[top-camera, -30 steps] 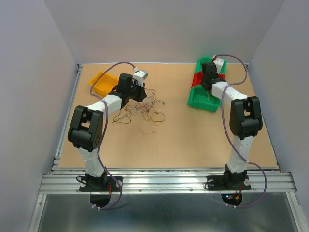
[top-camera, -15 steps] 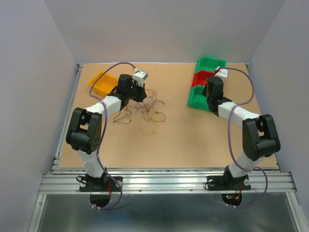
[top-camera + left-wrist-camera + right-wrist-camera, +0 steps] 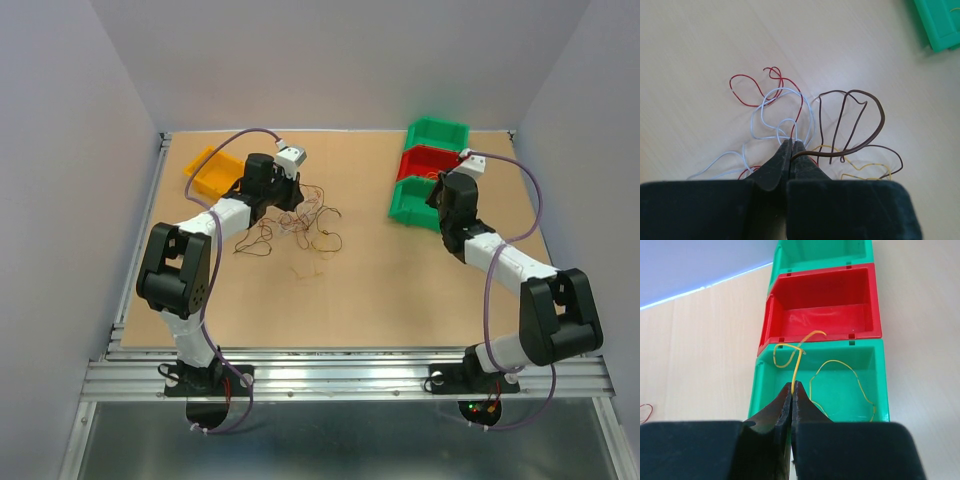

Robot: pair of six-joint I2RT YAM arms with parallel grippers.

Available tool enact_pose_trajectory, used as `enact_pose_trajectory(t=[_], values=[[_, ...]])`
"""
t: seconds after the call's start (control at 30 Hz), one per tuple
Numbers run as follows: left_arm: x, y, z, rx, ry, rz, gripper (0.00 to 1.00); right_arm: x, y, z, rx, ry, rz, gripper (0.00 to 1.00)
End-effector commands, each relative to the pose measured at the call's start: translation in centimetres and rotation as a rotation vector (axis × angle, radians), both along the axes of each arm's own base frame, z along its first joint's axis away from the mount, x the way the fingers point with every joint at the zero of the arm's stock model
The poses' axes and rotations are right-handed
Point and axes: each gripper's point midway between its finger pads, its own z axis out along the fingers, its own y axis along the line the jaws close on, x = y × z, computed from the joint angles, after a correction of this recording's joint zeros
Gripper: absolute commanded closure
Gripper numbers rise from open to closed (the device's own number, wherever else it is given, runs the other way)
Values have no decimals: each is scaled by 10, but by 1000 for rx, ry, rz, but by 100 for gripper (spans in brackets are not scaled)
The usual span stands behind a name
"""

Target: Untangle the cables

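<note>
Starting at the left, the left claw is pinched fully together above the loose cables spread on the counter. A brown wire leaves its tips. Red and whitish loops cross right there, so I cannot tell whether only the brown one is caught. Lifting slowly and watching which loops follow seems wise. Over to the right, the right claw is clamped on a yellow wire above the nearest green bin, which sits against the red bin. A yellow loop lies in the green bin; releasing low should keep the strand inside.
</note>
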Motion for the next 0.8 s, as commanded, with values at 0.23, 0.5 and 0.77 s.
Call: enact_pose_trajectory(t=[0.23, 0.5, 0.77], values=[[1, -3, 35, -23, -95, -16, 100, -3, 0, -15, 0, 1, -6, 99], [0, -4, 34, -24, -93, -21, 100, -16, -2, -17, -10, -24, 8, 99], [-1, -4, 35, -21, -97, -21, 100, -29, -3, -10, -19, -62, -10, 99]])
